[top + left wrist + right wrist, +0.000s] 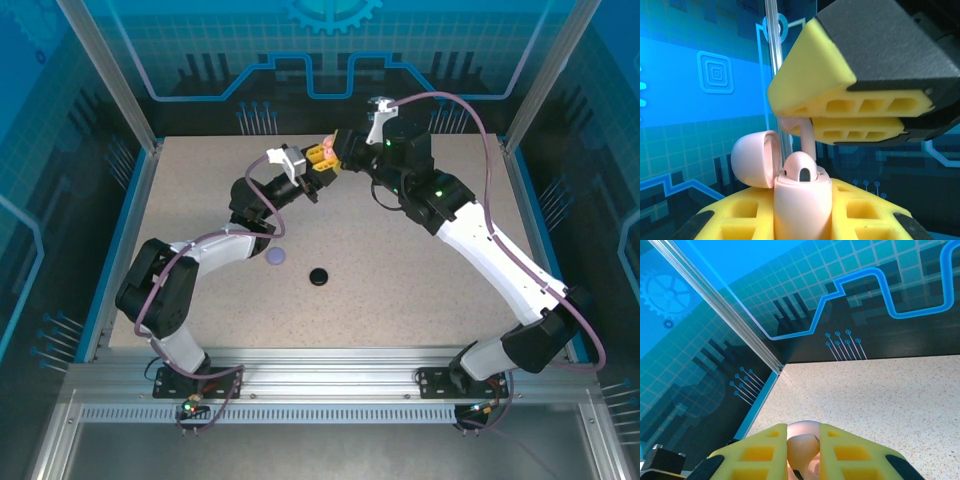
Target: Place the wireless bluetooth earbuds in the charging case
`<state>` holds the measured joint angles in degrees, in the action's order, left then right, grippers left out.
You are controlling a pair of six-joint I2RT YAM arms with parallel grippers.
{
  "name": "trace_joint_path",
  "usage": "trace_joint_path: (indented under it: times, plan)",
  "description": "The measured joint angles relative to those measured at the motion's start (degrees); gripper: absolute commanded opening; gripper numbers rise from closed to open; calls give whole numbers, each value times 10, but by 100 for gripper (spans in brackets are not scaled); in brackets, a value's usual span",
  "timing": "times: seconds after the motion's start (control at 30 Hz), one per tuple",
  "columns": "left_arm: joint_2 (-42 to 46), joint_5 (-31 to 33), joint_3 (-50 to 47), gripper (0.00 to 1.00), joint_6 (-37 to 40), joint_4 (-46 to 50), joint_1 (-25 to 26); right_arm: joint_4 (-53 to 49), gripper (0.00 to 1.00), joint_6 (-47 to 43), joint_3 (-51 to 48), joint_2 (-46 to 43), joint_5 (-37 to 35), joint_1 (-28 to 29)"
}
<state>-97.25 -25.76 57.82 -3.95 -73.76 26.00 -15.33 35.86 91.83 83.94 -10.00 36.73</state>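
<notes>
My left gripper [802, 215] is shut on a pale pink charging case [802, 200], held upright in the air with its lid [754, 159] swung open to the left. One pink earbud [801, 169] sits in the case. Directly above it, my right gripper [840, 117] is shut on a second pink earbud, whose stem [808, 140] hangs down to the case's opening. The right wrist view shows that earbud [804, 445] pinched between the right gripper [803, 440]'s yellow pads. From above, both grippers [316, 168] [337, 152] meet over the table's far middle.
A lavender case [276, 257] and a black case [318, 276] lie closed on the speckled table [420, 280], nearer the arms' bases. Printed blue walls with metal posts [110, 80] enclose the table.
</notes>
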Motion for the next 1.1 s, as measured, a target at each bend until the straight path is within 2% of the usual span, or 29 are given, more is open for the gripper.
trace_joint_path:
  times: [0.83, 0.97, 1.1]
  plan:
    - [0, 7, 0, 0, 0, 19, 0, 37, 14, 2, -46, -3, -5, 0]
    - [0, 9, 0, 0, 0, 20, 0, 47, 16, 2, -59, -7, -5, 0]
    - [-3, 9, 0, 0, 0, 22, 1, 49, 22, 7, -64, -9, -11, 0]
